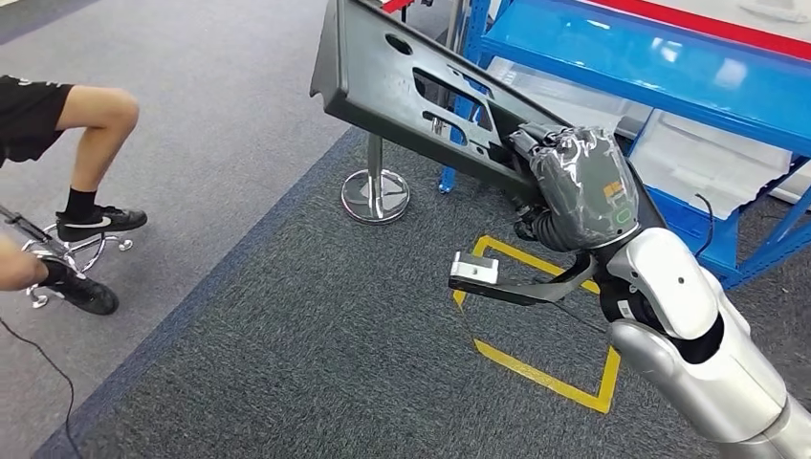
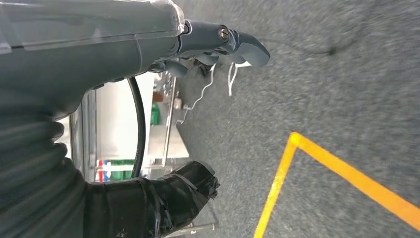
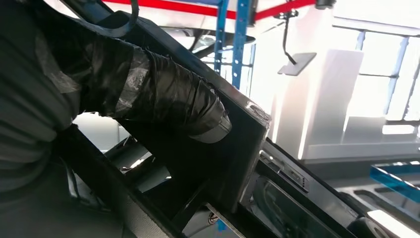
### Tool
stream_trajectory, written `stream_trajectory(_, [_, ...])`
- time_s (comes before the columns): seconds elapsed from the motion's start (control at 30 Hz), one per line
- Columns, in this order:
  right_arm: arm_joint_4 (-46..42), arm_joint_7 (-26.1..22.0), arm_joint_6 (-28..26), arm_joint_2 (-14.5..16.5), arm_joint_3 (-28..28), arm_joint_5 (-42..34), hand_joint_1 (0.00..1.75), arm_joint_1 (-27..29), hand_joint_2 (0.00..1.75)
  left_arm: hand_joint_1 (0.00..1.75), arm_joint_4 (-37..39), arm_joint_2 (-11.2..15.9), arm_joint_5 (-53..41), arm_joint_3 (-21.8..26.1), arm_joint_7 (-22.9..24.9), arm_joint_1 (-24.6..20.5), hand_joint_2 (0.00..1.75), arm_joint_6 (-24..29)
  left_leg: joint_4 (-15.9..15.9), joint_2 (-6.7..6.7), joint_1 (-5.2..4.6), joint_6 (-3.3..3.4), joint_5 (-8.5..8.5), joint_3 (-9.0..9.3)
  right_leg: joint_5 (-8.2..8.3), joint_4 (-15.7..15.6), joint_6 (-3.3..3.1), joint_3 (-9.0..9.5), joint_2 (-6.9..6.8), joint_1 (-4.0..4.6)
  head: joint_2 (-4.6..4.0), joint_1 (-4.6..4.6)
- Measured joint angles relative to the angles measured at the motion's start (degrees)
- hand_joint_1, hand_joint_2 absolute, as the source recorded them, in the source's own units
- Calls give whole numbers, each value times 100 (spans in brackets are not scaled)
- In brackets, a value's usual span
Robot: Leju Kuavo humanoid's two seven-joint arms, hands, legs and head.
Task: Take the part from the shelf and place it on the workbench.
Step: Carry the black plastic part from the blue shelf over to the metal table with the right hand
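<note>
Carpet [image 1: 316, 354] dark grey w/ yellow tape square [image 1: 545, 325]; blue shelf [image 1: 669, 76] behind.

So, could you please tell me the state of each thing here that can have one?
black plastic panel: lifted off the floor, tilted, held at one end.
right hand: grips the panel.
left hand: holds nothing, fingers apart.
blue shelf: standing, white sheets on its lower level.
</note>
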Motion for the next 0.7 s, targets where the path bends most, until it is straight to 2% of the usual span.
stream_trajectory(0.03, [-6,5,-1,-5,-2,-7,175,-51,175,0,0,-15,0,1,0,-5,175,-1,-18,-50,4,-13,84,-45,-43,-378,-62,275,90,40,1,-1])
stream_trajectory(0.07, [-11,9,-1,-10,-3,-13,175,-95,175,0,0,-31,1,1,-1,-8,175,-2,-50,-102,13,-32,167,-68,-94,-648,-106,437,151,69,1,0])
stream_trajectory(0.1, [-16,10,-1,-15,-5,-17,175,-126,175,0,1,-48,1,2,-2,-8,175,-4,-92,-157,23,-60,253,-81,-123,-805,-134,498,149,84,1,2])
stream_trajectory(0.13, [-16,10,1,-17,-6,-21,175,-137,175,0,2,-54,1,2,-4,2,175,-7,-154,-222,26,-93,339,-83,-56,-842,-138,472,83,90,1,4])
stream_trajectory(0.17, [-15,10,3,-13,-5,-23,175,-145,175,0,3,-63,0,2,-7,12,175,-9,-169,-223,18,-113,351,-104,35,-908,-154,446,8,82,1,7])
stream_trajectory(0.2, [-14,9,7,-7,-3,-27,175,-151,175,0,3,-68,-1,2,-9,18,175,-11,-106,-166,5,-128,246,-150,123,-980,-175,425,-68,64,1,5])
stream_trajectory(0.23, [-14,9,11,0,-2,-33,175,-160,175,0,3,-65,-1,3,-10,23,175,-9,68,-72,-7,-144,14,-218,222,-1040,-196,382,-153,41,0,3])
stream_trajectory(0.3, [-13,9,22,8,1,-49,175,-177,175,0,2,-50,-1,5,-11,16,175,-4,741,140,21,-188,-626,-381,380,-1075,-210,241,-303,13,0,1])
stream_trajectory(0.33, [-9,6,26,8,1,-58,175,-180,175,0,2,-44,0,7,-11,11,175,-4,1131,192,54,-227,-817,-441,450,-1065,-196,145,-388,3,0,1])
stream_trajectory(0.37, [-5,1,29,8,1,-68,175,-178,175,0,2,-43,1,8,-11,9,175,-6,1443,227,93,-268,-857,-466,512,-1049,-165,45,-466,-8,0,1])
stream_trajectory(0.4, [2,-6,31,8,1,-79,175,-178,175,0,2,-44,1,10,-10,7,175,-8,1613,259,141,-320,-749,-420,573,-1019,-126,-72,-546,-28,0,1])
stream_trajectory(0.43, [8,-14,31,8,1,-88,175,-178,175,0,2,-44,0,14,-7,6,175,-10,1611,297,193,-381,-582,-282,630,-971,-80,-195,-626,-54,0,-1])
stream_trajectory(0.47, [12,-21,31,6,1,-96,175,-184,175,0,2,-45,0,20,-3,0,175,-10,1410,372,244,-449,-470,-41,674,-899,-31,-309,-692,-73,0,-2])
stream_trajectory(0.5, [13,-27,29,0,-1,-101,175,-190,175,0,1,-48,0,26,-1,-14,175,-10,1039,483,281,-521,-486,310,701,-798,23,-436,-759,-92,0,-4])
stream_trajectory(0.53, [12,-31,26,-14,-2,-104,175,-203,175,0,-1,-53,1,32,1,-26,175,-10,644,566,284,-533,-620,614,719,-690,71,-536,-821,-100,0,-4])
stream_trajectory(0.57, [13,-34,24,-30,-3,-104,175,-214,175,0,-3,-58,1,36,-1,-33,175,-12,339,627,273,-509,-776,823,736,-595,113,-614,-882,-105,0,-2])
stream_trajectory(0.6, [15,-34,23,-44,-3,-105,175,-213,175,0,-4,-60,1,38,-6,-29,175,-14,154,627,240,-453,-893,928,758,-536,151,-668,-946,-122,1,1])
stream_trajectory(0.63, [20,-37,26,-51,-1,-105,175,-206,175,0,-4,-60,1,39,-11,-10,175,-17,113,574,207,-365,-917,890,794,-509,185,-685,-1008,-146,1,6])
stream_trajectory(0.67, [26,-39,32,-50,5,-105,175,-194,175,0,-5,-53,1,40,-16,13,175,-19,126,534,193,-294,-878,833,788,-489,224,-697,-998,-185,1,7])
stream_trajectory(0.7, [30,-41,44,-45,13,-105,175,-182,175,0,-6,-48,1,42,-20,28,175,-19,128,494,179,-228,-826,783,692,-430,257,-728,-902,-218,1,7])
